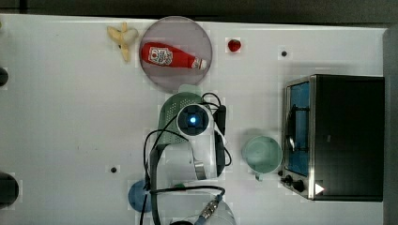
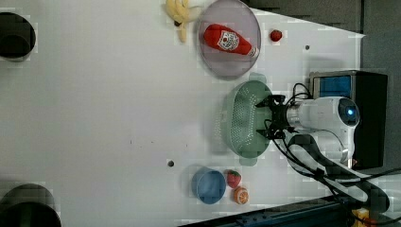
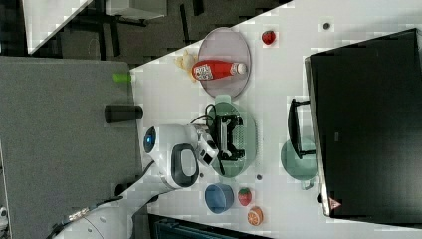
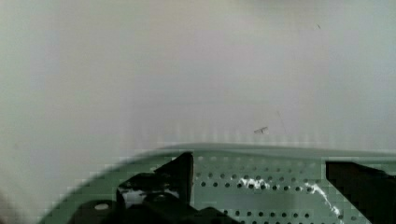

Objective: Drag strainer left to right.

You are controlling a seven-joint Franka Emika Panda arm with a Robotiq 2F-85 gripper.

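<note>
Hanging right over the strainer [image 2: 243,118], the claw [image 2: 266,118] has its fingers spread wide, tips down inside the bowl near one long rim, pinching nothing. The wrist view shows both black fingertips [image 4: 180,172] over the hole-dotted inside, with bare white desk [image 4: 187,70] past the rim.

The strainer sits around the middle of the desk, a bit toward the edge the arm reaches in from. Stuff crowding it:

- a round grey plate [image 1: 176,54] with a ketchup bottle [image 1: 171,56] lying on it, just beside one end tab of the strainer, close to the desk's far edge in the top view
- a banana [image 1: 123,40] next to that plate, and a small red strawberry [image 1: 234,45] on the plate's other side
- a smooth mint-green cup [image 1: 262,153] between the strainer and the toaster oven [image 1: 345,136], which fills the desk's right end in the top view
- a blue bowl [image 2: 208,185] near the strainer's other end, with another strawberry [image 2: 233,178] and an orange slice [image 2: 241,195] just beside it

In the left view, the big stretch of desk on the left view's left is open apart from dark round things at its corners.
</note>
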